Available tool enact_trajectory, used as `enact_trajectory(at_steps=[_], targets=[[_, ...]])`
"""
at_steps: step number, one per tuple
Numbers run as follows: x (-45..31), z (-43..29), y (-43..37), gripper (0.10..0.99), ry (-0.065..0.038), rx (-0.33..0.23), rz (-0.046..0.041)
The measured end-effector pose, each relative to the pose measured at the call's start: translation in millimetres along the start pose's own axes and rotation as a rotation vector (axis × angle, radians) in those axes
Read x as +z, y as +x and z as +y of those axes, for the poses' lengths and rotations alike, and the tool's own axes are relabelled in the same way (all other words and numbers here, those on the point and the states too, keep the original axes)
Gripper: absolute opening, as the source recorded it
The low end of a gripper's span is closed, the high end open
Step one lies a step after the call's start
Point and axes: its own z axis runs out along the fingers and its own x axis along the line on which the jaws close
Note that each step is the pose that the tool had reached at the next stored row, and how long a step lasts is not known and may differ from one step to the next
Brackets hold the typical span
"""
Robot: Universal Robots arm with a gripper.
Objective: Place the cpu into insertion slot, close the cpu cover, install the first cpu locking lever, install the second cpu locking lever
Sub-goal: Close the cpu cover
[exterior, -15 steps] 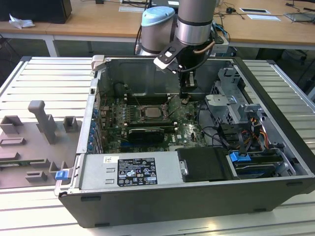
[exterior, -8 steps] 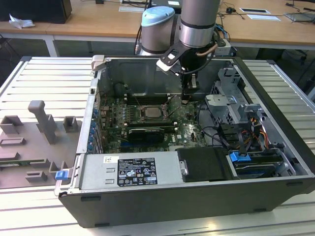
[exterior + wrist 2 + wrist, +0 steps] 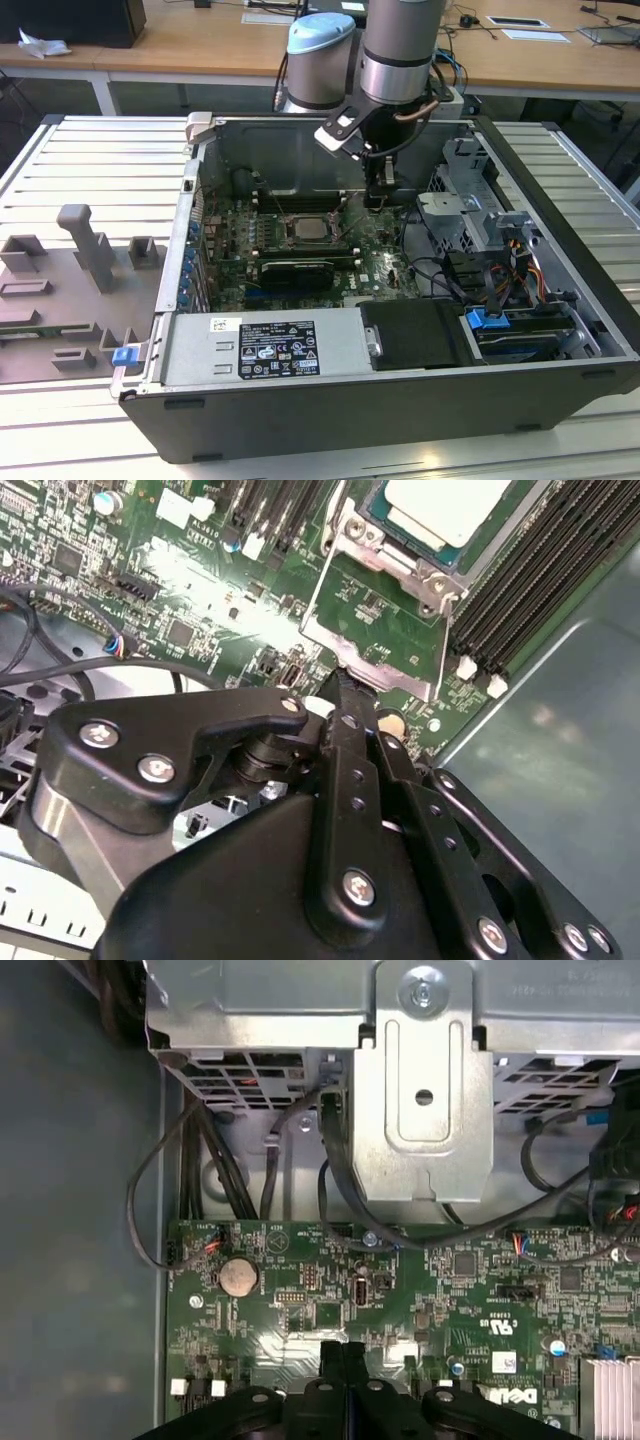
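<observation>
The cpu (image 3: 445, 508), a silvery-grey square, lies in the insertion slot (image 3: 385, 525) on the green board; in the exterior view the cpu (image 3: 305, 228) sits mid-board inside the open computer case. The cpu cover (image 3: 375, 675), a thin metal frame with a cut-out centre, stands swung open beside the slot, board showing through it. My gripper (image 3: 345, 688) is shut, its black fingertips pressed together right at the cover's free edge; whether they touch it I cannot tell. In the exterior view the gripper (image 3: 378, 198) hangs just to the slot's right. The shut gripper (image 3: 343, 1352) also shows in the first wrist view.
Black memory slots (image 3: 540, 580) flank the socket. A metal drive cage (image 3: 420, 1080) with trailing cables lies beyond the board edge, a coin battery (image 3: 238, 1276) near it. A black card (image 3: 295, 270) and power supply (image 3: 260, 345) sit nearer the case front. Grey fixtures (image 3: 85, 250) stand outside.
</observation>
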Motion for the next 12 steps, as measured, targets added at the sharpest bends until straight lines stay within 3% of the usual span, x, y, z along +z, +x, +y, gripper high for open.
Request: enact_trajectory(at_steps=[12], targets=[[-0.2, -5.3, 0.0, 0.106, 0.0, 0.0, 0.0]])
